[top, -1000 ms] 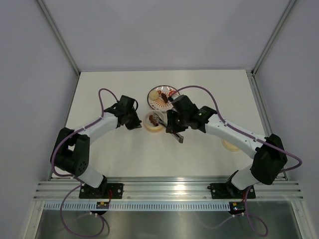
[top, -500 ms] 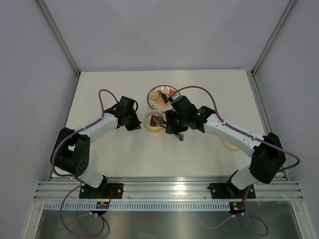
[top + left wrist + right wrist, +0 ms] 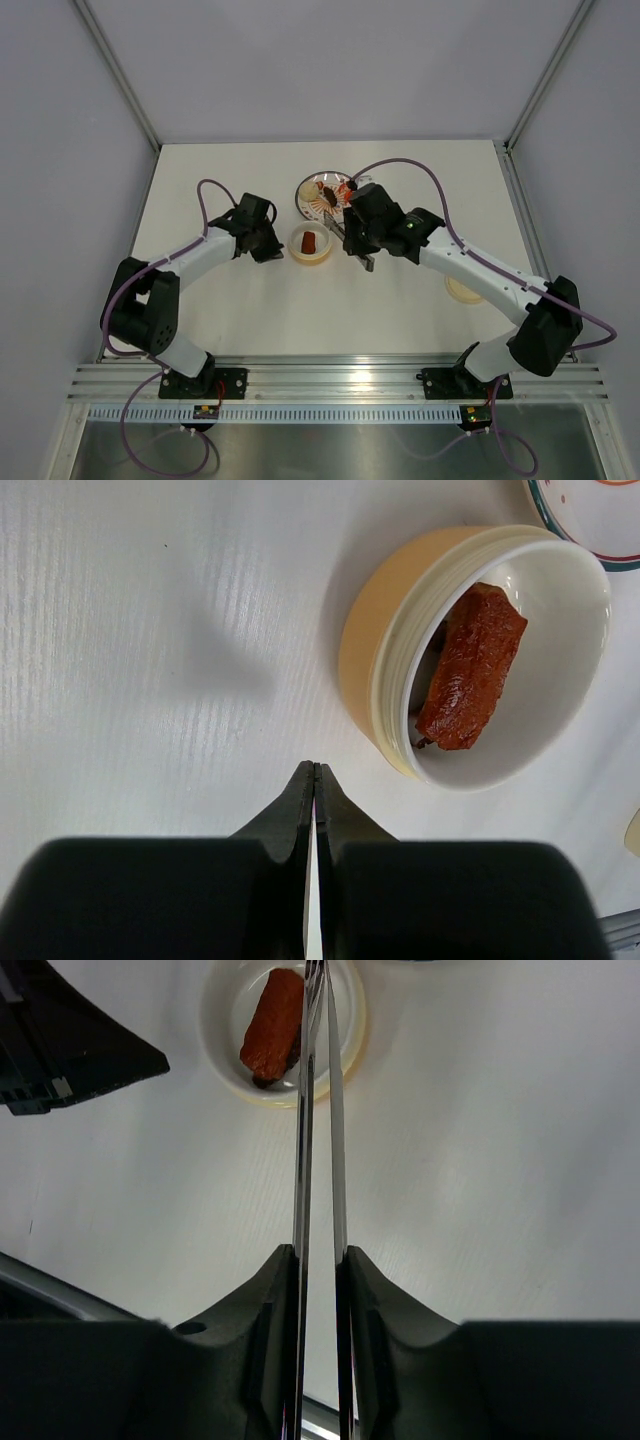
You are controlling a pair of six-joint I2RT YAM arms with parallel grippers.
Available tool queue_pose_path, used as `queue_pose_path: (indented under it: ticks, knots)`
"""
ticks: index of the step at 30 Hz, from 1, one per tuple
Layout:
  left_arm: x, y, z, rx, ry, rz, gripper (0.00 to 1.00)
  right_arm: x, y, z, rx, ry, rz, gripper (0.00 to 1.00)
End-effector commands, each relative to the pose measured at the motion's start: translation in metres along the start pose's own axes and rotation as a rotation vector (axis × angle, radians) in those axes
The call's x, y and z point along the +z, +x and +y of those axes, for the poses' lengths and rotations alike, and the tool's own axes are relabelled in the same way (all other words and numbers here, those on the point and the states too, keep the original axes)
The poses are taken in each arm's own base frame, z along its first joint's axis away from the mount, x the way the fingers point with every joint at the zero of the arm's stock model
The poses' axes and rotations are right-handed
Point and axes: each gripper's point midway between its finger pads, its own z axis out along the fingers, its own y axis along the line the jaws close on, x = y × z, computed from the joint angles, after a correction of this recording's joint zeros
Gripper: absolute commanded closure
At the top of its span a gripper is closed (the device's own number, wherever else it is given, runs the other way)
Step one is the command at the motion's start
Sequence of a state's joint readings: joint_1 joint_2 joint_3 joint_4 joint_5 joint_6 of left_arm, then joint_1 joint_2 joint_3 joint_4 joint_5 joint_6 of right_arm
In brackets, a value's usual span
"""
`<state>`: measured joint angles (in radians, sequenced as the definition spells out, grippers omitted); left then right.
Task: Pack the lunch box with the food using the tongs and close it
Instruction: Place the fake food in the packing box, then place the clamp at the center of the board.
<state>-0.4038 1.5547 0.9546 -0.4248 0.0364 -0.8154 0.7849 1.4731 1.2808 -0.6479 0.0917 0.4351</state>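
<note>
Right end effector [image 3: 318,1258] clamps the tongs [image 3: 303,1160], tips ahead past the lunch box's right side; left end effector [image 3: 315,775], pinched shut, sits beside it.

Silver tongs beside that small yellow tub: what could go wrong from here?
1. The long silver metal tongs, clamped in the right gripper, reach past the right side of the small round cream-yellow tub; a low swing might tip it, as the shut left gripper sits beside it, not touching.
2. The red-brown food piece seems propped on a darker piece, so it may sit too high for the flat cream lid.
</note>
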Motion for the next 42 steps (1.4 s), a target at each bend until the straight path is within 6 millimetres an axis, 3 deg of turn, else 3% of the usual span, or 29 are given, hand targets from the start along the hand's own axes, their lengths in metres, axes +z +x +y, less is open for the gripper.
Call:
queue_pose_path:
  ticks: [1, 9, 13, 19, 27, 30, 32, 34, 39, 42]
  knots:
    - [-0.013, -0.014, -0.007, 0.012, 0.03, -0.067, 1.0, -0.029, -0.043, -0.017, -0.005, 0.117, -0.169, 0.69]
    - [-0.037, -0.021, -0.004, 0.027, 0.026, -0.123, 1.0, -0.032, -0.052, -0.09, 0.05, 0.352, -0.208, 0.7]
    - [-0.051, -0.027, -0.005, 0.036, 0.029, -0.157, 1.0, -0.021, -0.044, -0.141, 0.09, 0.483, -0.191, 0.7]
    - [-0.06, -0.031, -0.006, 0.045, 0.04, -0.182, 1.0, 0.004, -0.041, -0.189, 0.145, 0.623, -0.221, 0.69]
    - [-0.063, -0.029, -0.006, 0.058, 0.046, -0.18, 1.0, 0.059, -0.031, -0.221, 0.219, 0.631, -0.169, 0.63]
    - [-0.064, -0.029, -0.006, 0.067, 0.049, -0.18, 1.0, 0.074, -0.032, -0.233, 0.255, 0.634, -0.146, 0.36]
    - [-0.065, -0.029, -0.006, 0.073, 0.051, -0.183, 1.0, 0.074, -0.041, -0.237, 0.269, 0.642, -0.144, 0.19]
    - [-0.065, -0.028, -0.005, 0.076, 0.05, -0.183, 1.0, 0.068, -0.053, -0.239, 0.275, 0.645, -0.16, 0.14]
    - [-0.067, -0.028, -0.006, 0.089, 0.055, -0.184, 1.0, 0.04, -0.072, -0.235, 0.307, 0.617, -0.213, 0.12]
    - [-0.07, -0.029, -0.007, 0.095, 0.062, -0.188, 1.0, 0.026, -0.052, -0.242, 0.344, 0.627, -0.19, 0.12]
